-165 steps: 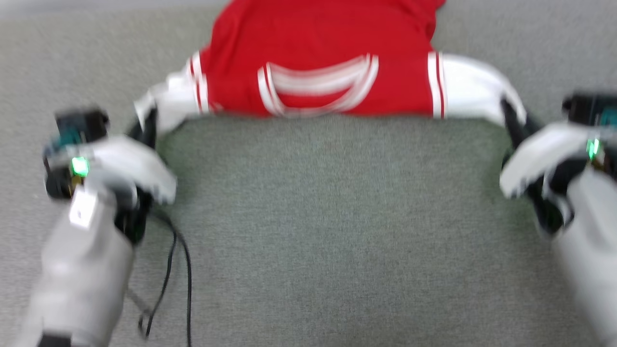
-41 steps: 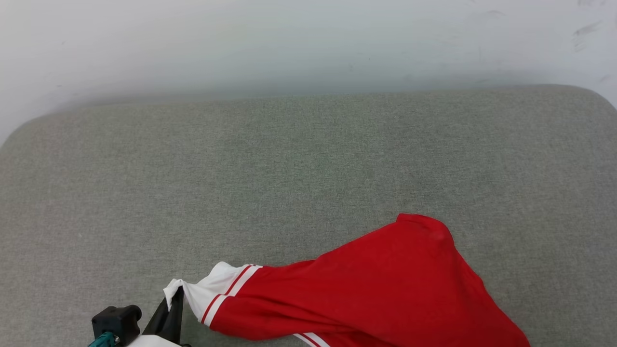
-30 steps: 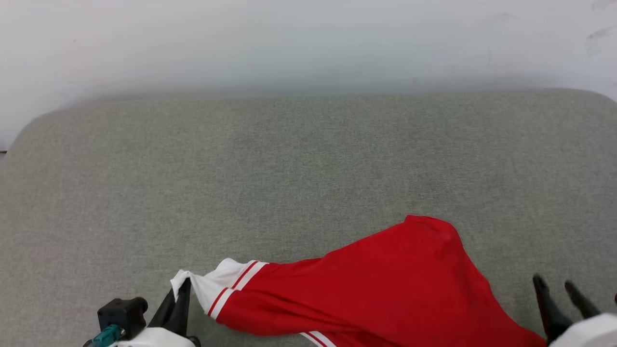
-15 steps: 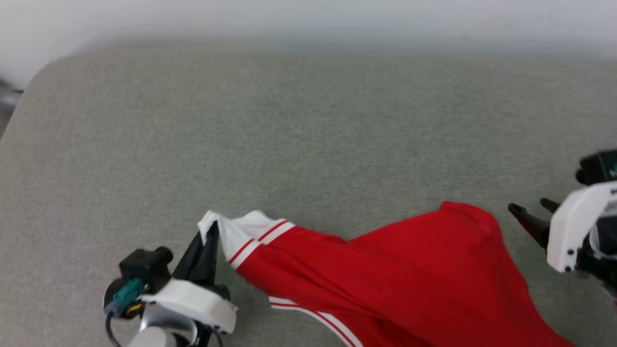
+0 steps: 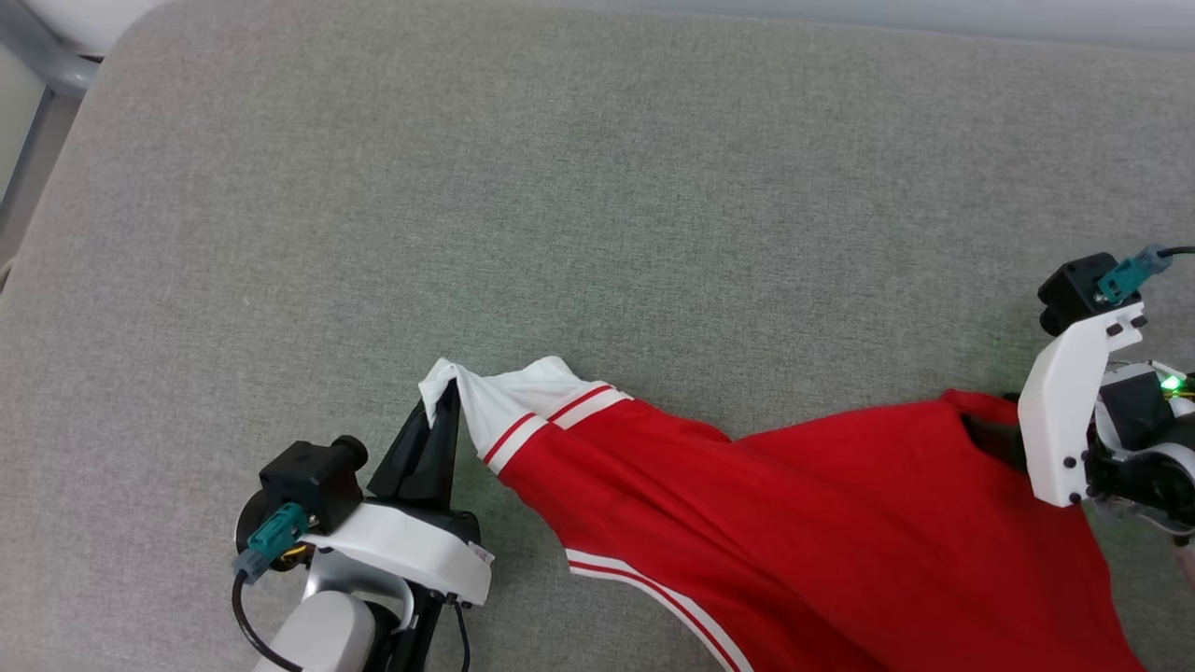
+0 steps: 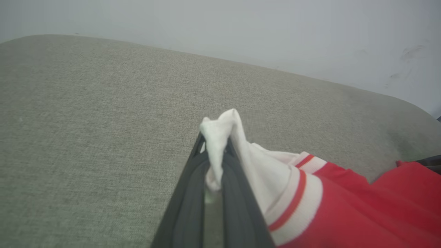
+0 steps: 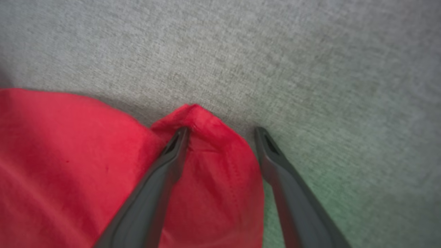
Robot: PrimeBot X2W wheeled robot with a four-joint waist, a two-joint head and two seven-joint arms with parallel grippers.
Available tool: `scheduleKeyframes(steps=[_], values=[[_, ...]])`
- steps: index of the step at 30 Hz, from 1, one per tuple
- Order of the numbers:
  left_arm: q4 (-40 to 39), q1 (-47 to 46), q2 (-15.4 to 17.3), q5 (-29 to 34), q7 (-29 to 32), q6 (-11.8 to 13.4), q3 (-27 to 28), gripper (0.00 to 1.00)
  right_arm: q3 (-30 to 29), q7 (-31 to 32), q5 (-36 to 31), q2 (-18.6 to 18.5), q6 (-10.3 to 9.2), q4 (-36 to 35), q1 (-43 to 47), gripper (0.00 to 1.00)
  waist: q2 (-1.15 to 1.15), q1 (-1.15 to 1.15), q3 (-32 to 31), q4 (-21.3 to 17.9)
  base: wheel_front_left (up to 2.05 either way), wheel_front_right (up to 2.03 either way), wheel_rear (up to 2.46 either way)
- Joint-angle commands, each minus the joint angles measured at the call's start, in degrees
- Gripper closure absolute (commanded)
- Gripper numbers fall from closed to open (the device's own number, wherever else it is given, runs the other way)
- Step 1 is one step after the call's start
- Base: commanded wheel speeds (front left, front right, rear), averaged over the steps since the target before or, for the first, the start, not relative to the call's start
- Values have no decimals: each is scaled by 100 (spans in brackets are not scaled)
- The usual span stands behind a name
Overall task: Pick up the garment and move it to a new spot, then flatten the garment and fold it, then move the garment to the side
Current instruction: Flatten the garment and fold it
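Head view: left claw [image 5: 448, 394] clenched on garment [image 5: 822, 523] sleeve; right claw [image 7: 222, 131] spread, straddling red corner; grey cushion [image 5: 560, 187] beneath.

The garment [image 5: 822, 523] is bright red and plain across its body. Its sleeve [image 5: 518, 392] is white and ends in trim [image 6: 293, 203] of white bands and thin red stripes. Two thin white lines [image 5: 653, 593] run along a red edge nearer the robot. The bench [image 5: 560, 187] is muted grey-green with a fine woven fleck. The fingers [image 6: 193, 203] of the left gripper [image 6: 216, 141] are dark charcoal, like those of the right gripper [image 7: 222, 130]. Each wrist has a glossy white shell [image 5: 401, 551], a black block and a teal plug [image 5: 271, 537]. A small green light [image 5: 1167, 383] glows on the right. The wall [image 6: 241, 27] is pale grey-white.
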Motion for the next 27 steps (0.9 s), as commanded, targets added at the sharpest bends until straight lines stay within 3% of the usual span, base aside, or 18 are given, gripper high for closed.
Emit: scheduleKeyframes(steps=[1,2,3,7,16,27], values=[[25,-47,-12,-3,-39,-42,27,100,457,285,151,205,14,404,428,59,0,0,35,21,0,0,0],[46,-37,-15,-12,-52,-37,49,100,542,313,247,221,15,444,438,91,0,0,38,14,0,0,0],[68,-23,-13,-21,-60,-43,64,100,594,321,292,231,15,486,436,100,0,0,24,1,0,0,0],[159,34,32,-35,-73,-45,135,100,540,-67,357,178,14,479,163,100,0,0,-139,-81,0,0,0],[166,-73,309,-53,112,112,326,100,-241,-1384,95,288,6,607,-407,100,0,0,-761,-489,0,0,0],[323,-1479,740,-79,675,-29,553,100,-732,-2326,-645,758,6,1029,-1243,100,0,0,-1013,-1080,0,0,0]])
